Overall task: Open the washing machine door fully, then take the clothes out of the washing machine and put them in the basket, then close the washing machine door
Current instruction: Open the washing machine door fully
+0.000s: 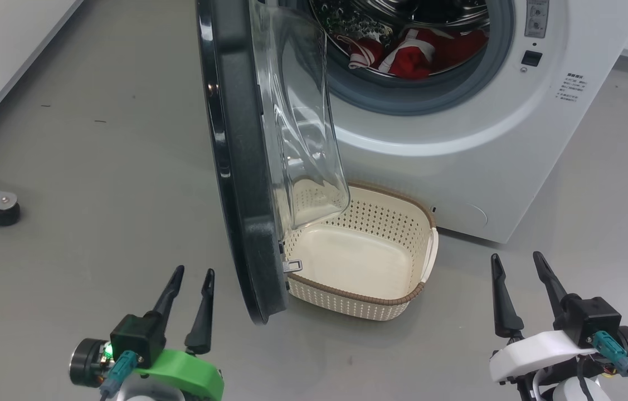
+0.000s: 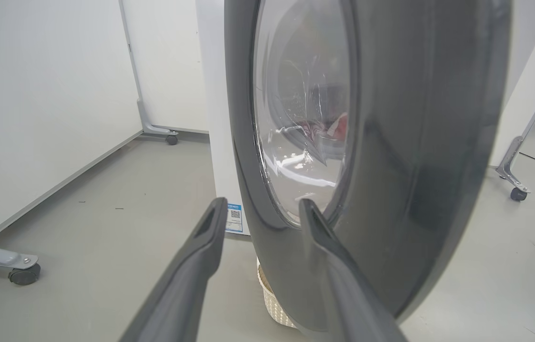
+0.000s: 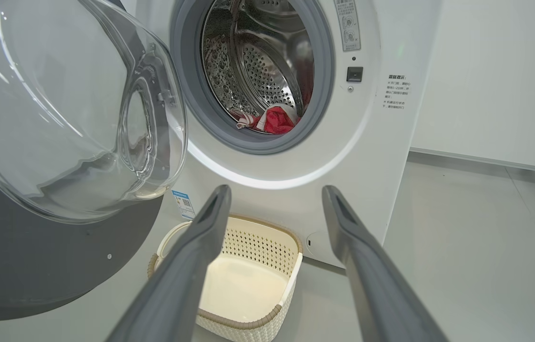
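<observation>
One washing machine door [image 1: 241,167], swung out from the front panel and standing edge-on to the head camera; glossy black rim outermost, clear glass bowl [image 3: 58,118] bulging toward the right. Drum opening uncovered. Clothes [image 1: 419,55], red with white stripes, lie at the bottom of the steel drum, behind the grey rubber ring. Washing machine [image 1: 458,167] is white, with a blue sticker [image 3: 183,202] low on its front. Basket [image 1: 358,295] is on the floor against the machine's base, below the opening, its left part under the glass bowl; nothing inside.

Left gripper [image 1: 195,270]: fingers parted, nothing between them, low beside the door's outer face; contact with the rim cannot be told. Right gripper [image 1: 515,255]: fingers spread wider, holding nothing, to the right of the basket, well apart from it, pointing toward the machine. Grey floor [image 1: 96,167]; a caster [image 1: 3,214] at far left.
</observation>
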Tool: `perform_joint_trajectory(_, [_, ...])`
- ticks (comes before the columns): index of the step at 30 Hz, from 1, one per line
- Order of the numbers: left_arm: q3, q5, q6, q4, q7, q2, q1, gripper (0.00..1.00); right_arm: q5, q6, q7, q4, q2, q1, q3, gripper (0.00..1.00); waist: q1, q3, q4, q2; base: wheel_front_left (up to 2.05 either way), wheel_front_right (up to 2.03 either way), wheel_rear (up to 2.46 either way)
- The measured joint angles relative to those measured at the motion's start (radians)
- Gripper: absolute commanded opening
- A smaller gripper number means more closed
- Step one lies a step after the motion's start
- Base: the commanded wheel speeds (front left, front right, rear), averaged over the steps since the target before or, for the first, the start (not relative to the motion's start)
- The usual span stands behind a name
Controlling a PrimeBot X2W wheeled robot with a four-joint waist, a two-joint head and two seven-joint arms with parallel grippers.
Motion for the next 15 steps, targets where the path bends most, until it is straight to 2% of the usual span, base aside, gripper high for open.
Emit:
perform_joint_trajectory(7, [0.008, 0.001, 0.005, -0.018, 0.000, 0.000, 0.000, 0.00, -0.010, 0.014, 0.000, 0.001, 0.011, 0.007, -0.016, 1.00, 0.0000, 0.003, 0.001, 0.0000, 0.00, 0.00, 0.00])
perform_joint_trajectory(15, [0.067, 0.040, 0.023, -0.219, 0.000, 0.002, -0.042, 0.00, -0.026, 0.026, 0.000, 0.001, 0.020, 0.012, -0.036, 1.00, 0.0000, 0.004, 0.010, 0.0000, 0.00, 0.00, 0.00])
